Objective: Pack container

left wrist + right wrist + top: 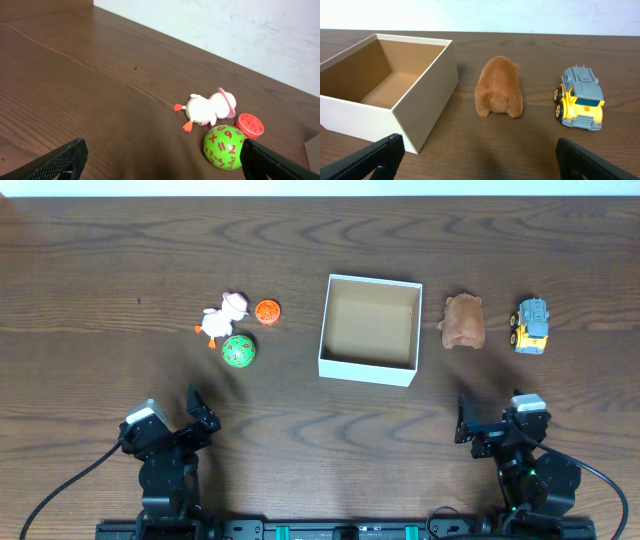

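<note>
From above, the container [366, 368] is sitting empty at the middle of the desk [100, 270], ahead of and between both arms. The left end effector [185, 420] and the right end effector [480, 425] are both hanging back near the desk's near edge, spread wide and holding nothing. A white duck [222, 315], an orange disc [267, 311] and a green ball [238, 351] are lying left of the box, nearer the left arm. A brown plush [462, 322] and a yellow truck [531, 326] are lying right of it, nearer the right arm.

In the left wrist view, the left end effector [162, 160] is gaping empty, with the green ball [224, 147] lying ahead and off to its right, the duck [207, 109] and disc [250, 125] just beyond.

In the right wrist view, the right end effector [480, 150] is also standing wide and empty. The plush [498, 90] is lying almost straight ahead, its long axis running away from the fingers, so it looks like the easiest first pick. The container [427, 95] is sitting just left of it, the truck [580, 100] to its right.
</note>
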Motion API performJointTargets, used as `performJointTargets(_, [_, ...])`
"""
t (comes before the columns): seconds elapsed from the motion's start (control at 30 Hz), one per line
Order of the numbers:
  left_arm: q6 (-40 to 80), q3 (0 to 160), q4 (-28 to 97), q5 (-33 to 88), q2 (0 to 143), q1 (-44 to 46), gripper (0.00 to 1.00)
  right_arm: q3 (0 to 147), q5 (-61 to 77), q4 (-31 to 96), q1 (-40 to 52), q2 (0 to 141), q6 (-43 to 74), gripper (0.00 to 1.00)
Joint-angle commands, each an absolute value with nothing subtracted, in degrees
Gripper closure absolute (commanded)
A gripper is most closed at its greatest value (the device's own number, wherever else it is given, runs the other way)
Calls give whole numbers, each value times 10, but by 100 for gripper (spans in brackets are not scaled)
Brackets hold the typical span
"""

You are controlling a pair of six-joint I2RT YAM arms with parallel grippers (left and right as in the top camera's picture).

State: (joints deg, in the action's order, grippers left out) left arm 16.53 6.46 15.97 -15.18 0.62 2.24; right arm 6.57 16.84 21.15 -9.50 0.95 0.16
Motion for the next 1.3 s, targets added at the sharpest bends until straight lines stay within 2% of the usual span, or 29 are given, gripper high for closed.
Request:
performJointTargets(0.0, [167,50,159,-150,3,19,2,63,165,210,-89,4,-1,1])
performJointTargets(0.17, [167,53,165,-141,4,19,2,63,182,209,-89,4,52,1])
performJointTargets(0.33, [166,75,171,-70,29,19,2,63,204,206,-89,4,95,1])
performJointTargets(0.57, [168,171,181,-49,168,19,2,118,214,206,-89,58,105,1])
performJointTargets(0.8, [126,370,217,-73,408,19,2,287,192,234,-89,281,89,1])
performJointTargets(1.07, [125,583,317,-69,640,-18,2,601,185,408,-89,614,18,1])
performJointTargets(1.27, [125,690,382,-23,755,-79,2,825,127,540,-65,826,-5,1])
